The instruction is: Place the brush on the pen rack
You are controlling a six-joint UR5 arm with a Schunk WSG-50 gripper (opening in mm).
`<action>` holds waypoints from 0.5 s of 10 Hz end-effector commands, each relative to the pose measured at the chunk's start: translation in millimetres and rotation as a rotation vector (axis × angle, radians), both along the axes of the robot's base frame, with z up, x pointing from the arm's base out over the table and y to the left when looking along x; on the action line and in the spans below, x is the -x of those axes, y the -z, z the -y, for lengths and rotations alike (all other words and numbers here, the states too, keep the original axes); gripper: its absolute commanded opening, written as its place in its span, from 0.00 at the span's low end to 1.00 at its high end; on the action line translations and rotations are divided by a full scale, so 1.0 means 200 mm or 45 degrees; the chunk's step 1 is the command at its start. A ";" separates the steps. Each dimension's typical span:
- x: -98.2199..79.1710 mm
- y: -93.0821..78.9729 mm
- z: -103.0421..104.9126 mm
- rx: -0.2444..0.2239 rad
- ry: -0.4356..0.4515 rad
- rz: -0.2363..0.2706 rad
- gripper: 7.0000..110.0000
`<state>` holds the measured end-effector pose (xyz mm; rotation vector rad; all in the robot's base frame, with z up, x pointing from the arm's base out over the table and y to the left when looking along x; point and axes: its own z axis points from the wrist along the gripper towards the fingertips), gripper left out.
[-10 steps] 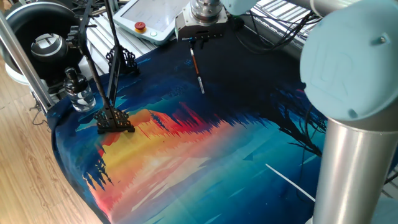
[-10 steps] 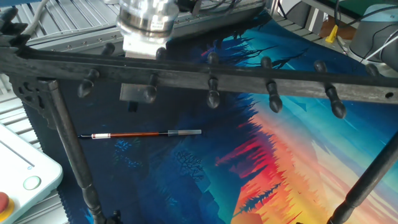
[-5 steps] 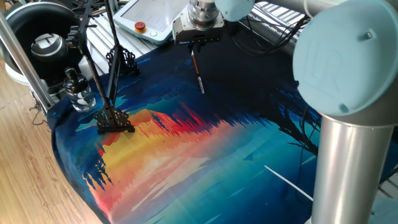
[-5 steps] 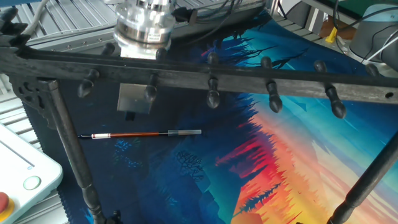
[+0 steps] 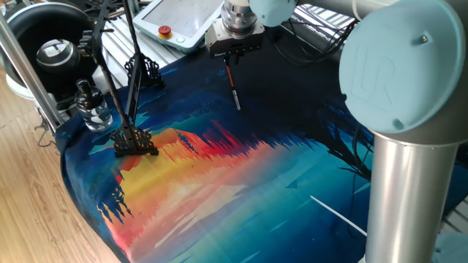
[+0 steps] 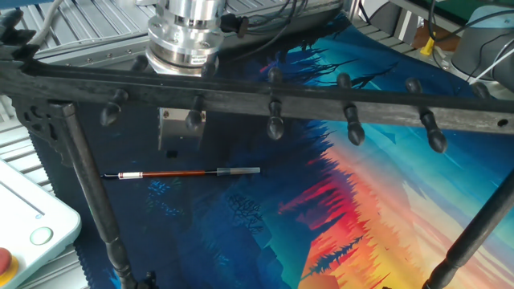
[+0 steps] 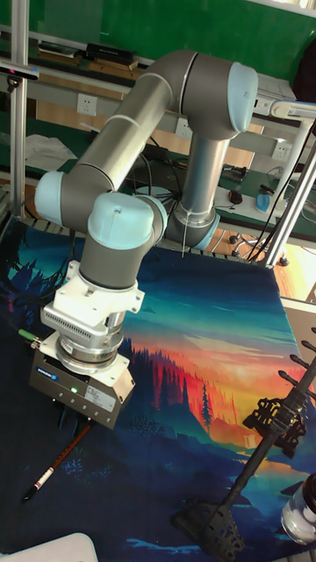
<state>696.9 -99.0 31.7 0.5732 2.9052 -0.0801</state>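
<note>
We see one arm with one gripper (image 5: 232, 57) above the mat (image 5: 241, 168), over the brush's upper end; whether its jaws are released we cannot tell. One brush (image 6: 189, 172) lies flat on the mat, its long axis running away from the gripper. One pen rack (image 5: 135, 141) stands well apart from the brush.

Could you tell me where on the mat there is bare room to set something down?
The broad orange and teal stretch between the pen rack and the white rod is bare. So is the dark area right of the brush. It is crowded at the far-left corner, where the glass bottle and rack stand, and under the end effector.
</note>
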 end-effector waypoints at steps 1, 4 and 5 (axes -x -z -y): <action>0.02 0.01 -0.03 -0.039 -0.025 -0.025 0.15; 0.00 0.02 -0.06 -0.065 -0.032 -0.010 0.15; -0.06 0.07 -0.06 -0.086 -0.047 0.004 0.15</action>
